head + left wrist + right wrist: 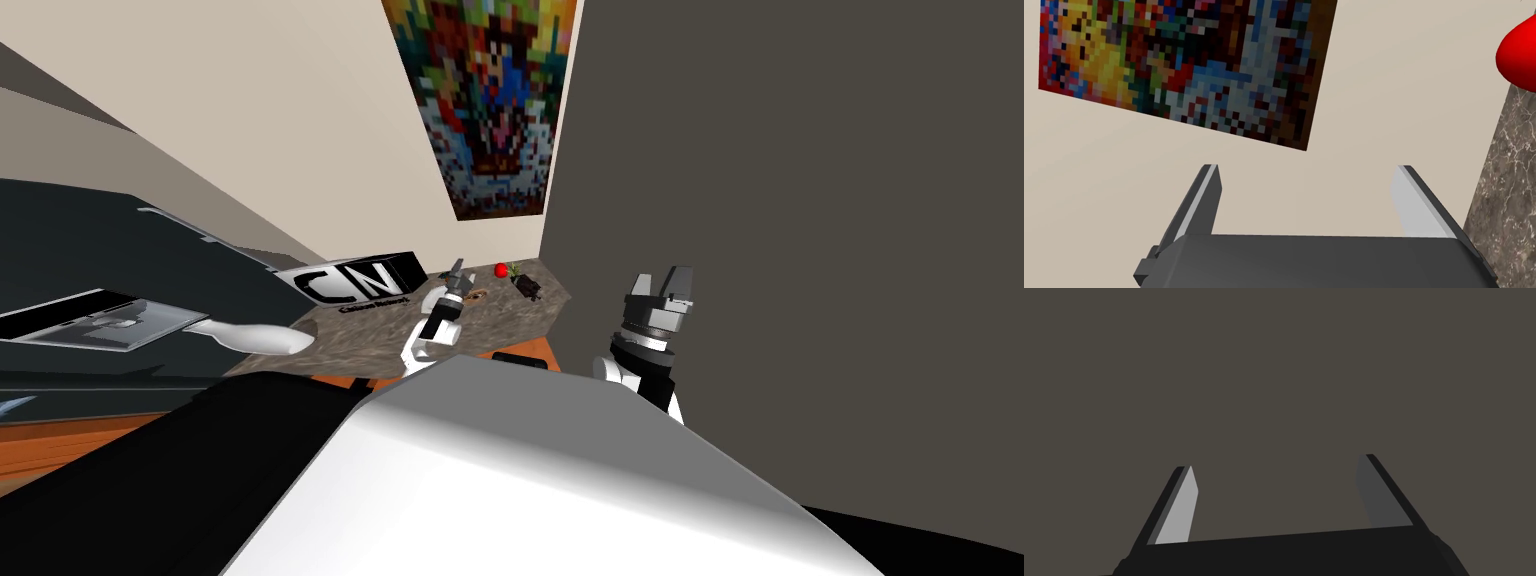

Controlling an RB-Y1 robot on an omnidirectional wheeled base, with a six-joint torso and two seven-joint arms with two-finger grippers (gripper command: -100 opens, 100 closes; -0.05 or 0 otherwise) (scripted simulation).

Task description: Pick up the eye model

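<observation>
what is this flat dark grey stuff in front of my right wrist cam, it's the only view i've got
observer: a dark grey wall. in the head view your right gripper points straight at it, fingers open.
operator: so where's the counter
observer: to the left of that arm, a marbled brown counter runs into the corner, and the left gripper is above it, open.
operator: anything on it
observer: a black and white box, a red round object, a small dark object and a small tan object right beside the left gripper. it is too small to tell whether that is the eye model.
</observation>
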